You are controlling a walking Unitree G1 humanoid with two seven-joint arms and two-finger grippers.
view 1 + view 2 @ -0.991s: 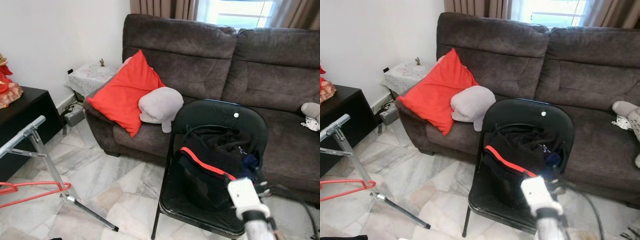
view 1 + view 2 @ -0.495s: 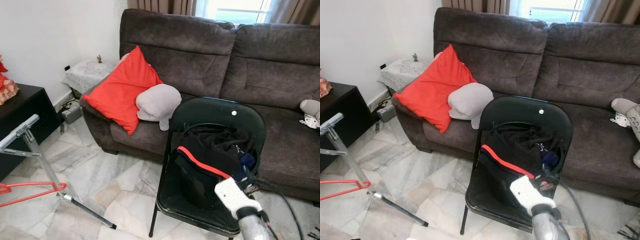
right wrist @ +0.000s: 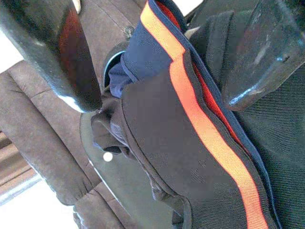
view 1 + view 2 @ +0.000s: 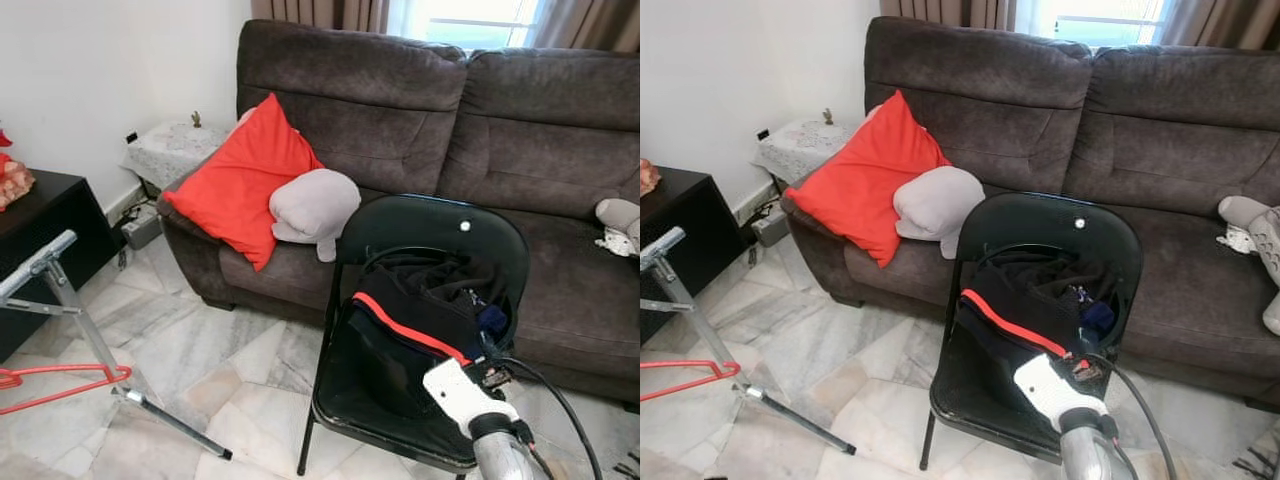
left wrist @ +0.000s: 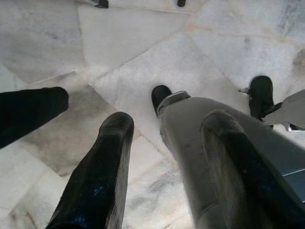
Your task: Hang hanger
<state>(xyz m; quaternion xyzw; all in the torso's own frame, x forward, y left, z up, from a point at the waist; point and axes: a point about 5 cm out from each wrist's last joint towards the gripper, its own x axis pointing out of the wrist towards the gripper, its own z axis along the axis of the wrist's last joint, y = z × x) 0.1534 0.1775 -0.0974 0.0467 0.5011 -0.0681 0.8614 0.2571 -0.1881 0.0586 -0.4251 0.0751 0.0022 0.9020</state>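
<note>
Nearest, low on the right: right hand [image 3: 162, 62] reaching over the seat of the black folding chair [image 4: 430, 235], black fingers [image 3: 71, 62] spread wide with fabric between them, down in the heap of dark clothing [image 4: 420, 330] with its orange-red stripe [image 3: 200, 119]. Behind it, white wrist housing and silver forearm, plus a black cable looping off to the right. Left hand [image 5: 167, 157] hanging toward the marble floor [image 4: 230, 350], its two black fingers [image 5: 105, 167] apart and gripping nothing, with a grey tube of the robot's own body crossing between them in that wrist view. Low on the left: red hanger [image 4: 60, 385] hanging up off the floor, in front of the leg of a folding metal stand [image 4: 70, 300], well apart from both hands. Clothing piled against the chair's backrest, a patch of blue fabric at its right edge. Farther left, black cabinet [image 4: 45, 250] against the white wall. Beyond the chair, dark brown sofa [image 4: 400, 110] carrying a red cushion [image 4: 240, 180] and a grey plush pillow [image 4: 315, 205] leaning on it. Small side worktop with lace cloth [image 4: 175, 150] in the corner beside the sofa arm. Farthest back, curtains and a bright window.
</note>
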